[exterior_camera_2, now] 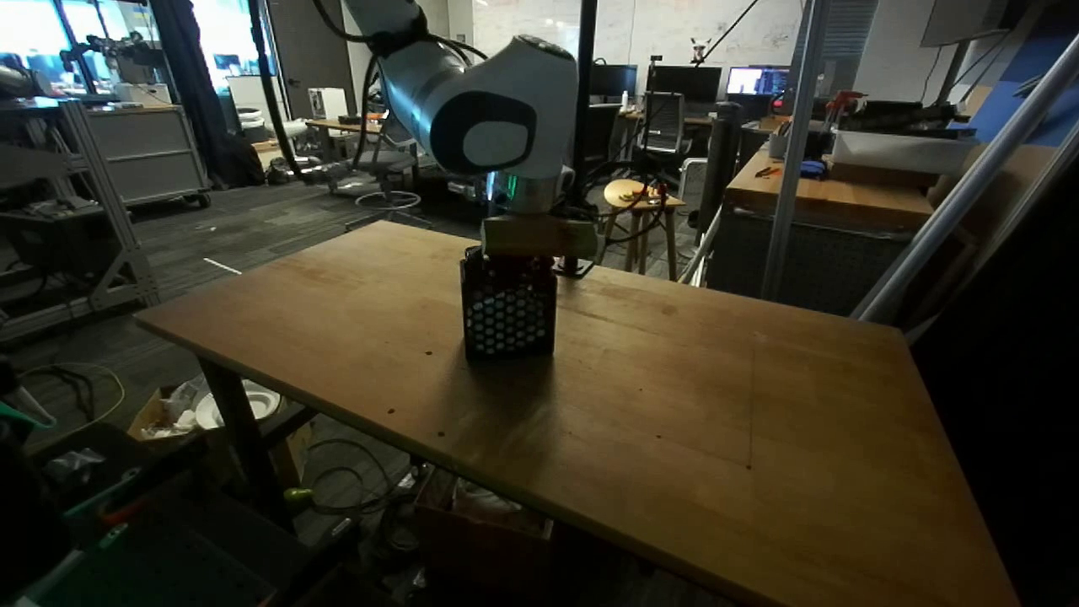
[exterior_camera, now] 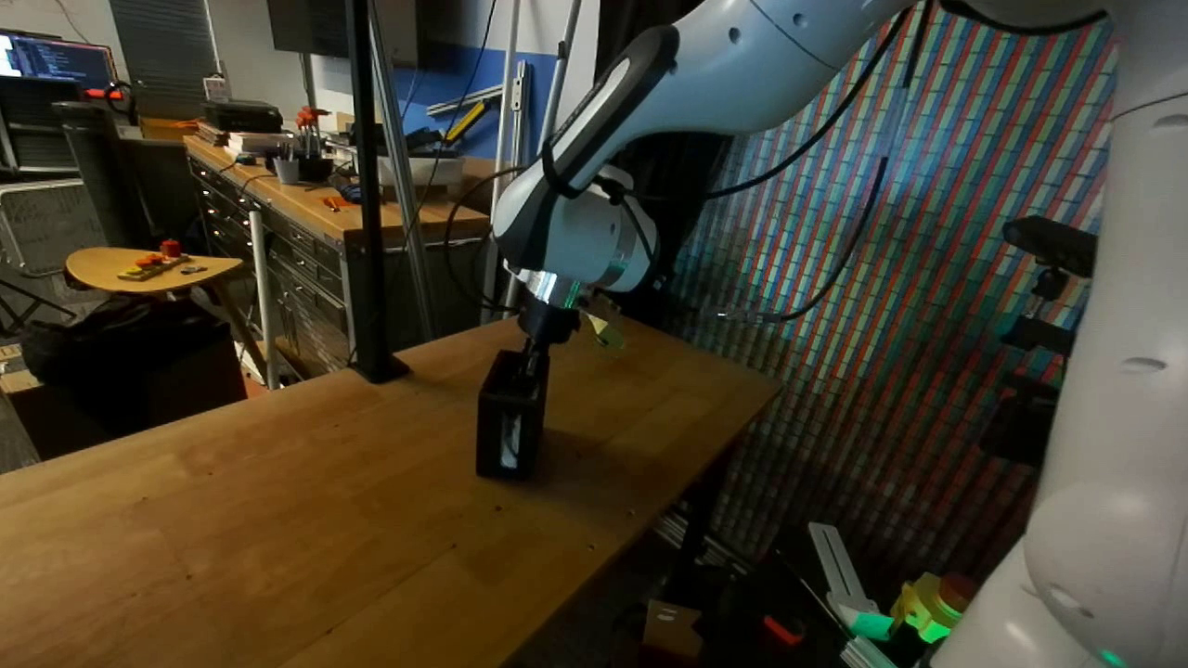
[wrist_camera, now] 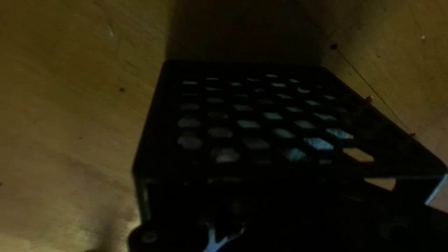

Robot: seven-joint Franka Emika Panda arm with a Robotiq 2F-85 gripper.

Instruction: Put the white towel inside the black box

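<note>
White towel (exterior_camera: 510, 441) is inside the black box (exterior_camera: 492, 427): in an exterior view a pale strip of it shows through a tall slot. Box is upright on the wooden table (exterior_camera: 278, 520). There the gripper (exterior_camera: 530, 365) comes in from 12 o'clock, lower end down in the box mouth. A honeycomb wall (exterior_camera_2: 509, 319) shows in an exterior view and in the wrist view, pale patches behind many holes; only the wrist view gives wood colour through a couple of holes, at 4 o'clock of that wall.

Fingertips are lost in the dark mouth, they're together, but I can't tell whether they're pinching cloth. A tan block (exterior_camera_2: 539, 238) covers most of the gripper in an exterior view. Wrist view very dark; pale streak (wrist_camera: 214, 241) near 6 o'clock, unclear what it is. Arm (exterior_camera: 715, 83) is cut off at the top in both exterior views.

Edges: in an exterior view the black post (exterior_camera: 368, 204) has its foot at 10 o'clock of the box, apart from it; table corner (exterior_camera: 772, 387) at 3, most wood from 7 to 9. In an exterior view the table edge (exterior_camera_2: 337, 421) passes at 7 to 8 o'clock, widest wood at 3 to 5.
</note>
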